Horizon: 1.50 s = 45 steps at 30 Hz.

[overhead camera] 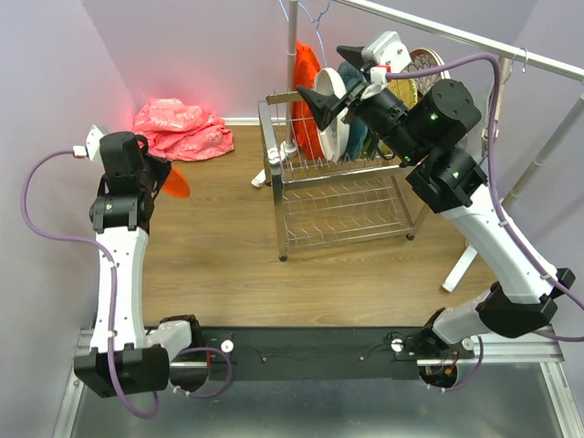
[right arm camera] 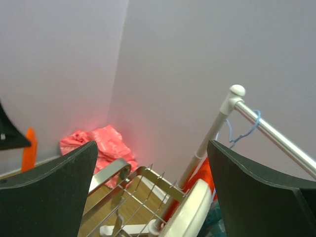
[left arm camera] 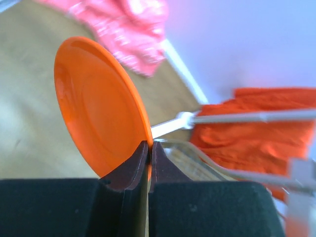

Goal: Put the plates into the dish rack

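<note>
1. Orange plate: held on edge and tilted above the wooden desk at its left side, well apart from the dish rack.
2. Left gripper: jaws closed almost together, pinching the lower rim of the orange plate; only the thin rim separates the two fingers.
3. Right gripper: jaws spread wide with nothing between them, poised over the upper tier of the dish rack.
4. Dish rack: chrome wire, two tiers, standing at the far right part of the desk. The lower tier shows only bare tines in the top view.
5. White plate: upright on edge in the upper tier, just below the right gripper; its rim shows between the fingers in the right wrist view.
6. Teal plate: upright beside the white plate, largely hidden by the arm.
7. Woven-yellow plate: at the far end of the upper tier, partly hidden behind the right arm.
8. Red-orange cloth: hanging just behind the rack, below the white rail.
9. Pink bag: crumpled in the far left corner of the desk.
</note>
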Available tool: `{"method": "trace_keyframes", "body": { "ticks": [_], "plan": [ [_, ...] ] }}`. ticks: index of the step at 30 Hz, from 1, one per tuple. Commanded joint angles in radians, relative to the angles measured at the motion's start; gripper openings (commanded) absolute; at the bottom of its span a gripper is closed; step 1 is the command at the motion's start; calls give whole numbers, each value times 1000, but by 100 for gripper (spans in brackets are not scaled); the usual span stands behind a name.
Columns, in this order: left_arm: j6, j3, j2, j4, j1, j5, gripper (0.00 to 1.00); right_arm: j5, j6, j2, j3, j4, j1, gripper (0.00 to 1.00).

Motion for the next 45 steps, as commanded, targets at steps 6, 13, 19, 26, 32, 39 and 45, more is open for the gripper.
{"method": "trace_keyframes", "body": {
  "ticks": [6, 13, 19, 26, 32, 39, 45],
  "plan": [
    [246, 188, -41, 191, -9, 263, 0, -80, 71, 21, 35, -69, -5, 99],
    [191, 351, -4, 225, -43, 376, 0, 6, 65, 40, 78, -67, -4, 99],
    [114, 497, 41, 268, -106, 453, 0, 95, 54, 54, 150, -49, -4, 99],
    [35, 644, 108, 302, -271, 461, 0, 191, 36, 63, 217, 0, -5, 99],
    [7, 737, 192, 328, -428, 403, 0, 247, 11, 60, 253, 34, -4, 99],
    [11, 774, 278, 296, -571, 328, 0, 274, 1, 46, 250, 46, -13, 100],
    [34, 804, 338, 224, -641, 281, 0, 283, -1, 40, 236, 51, -22, 100]
  ]
}}
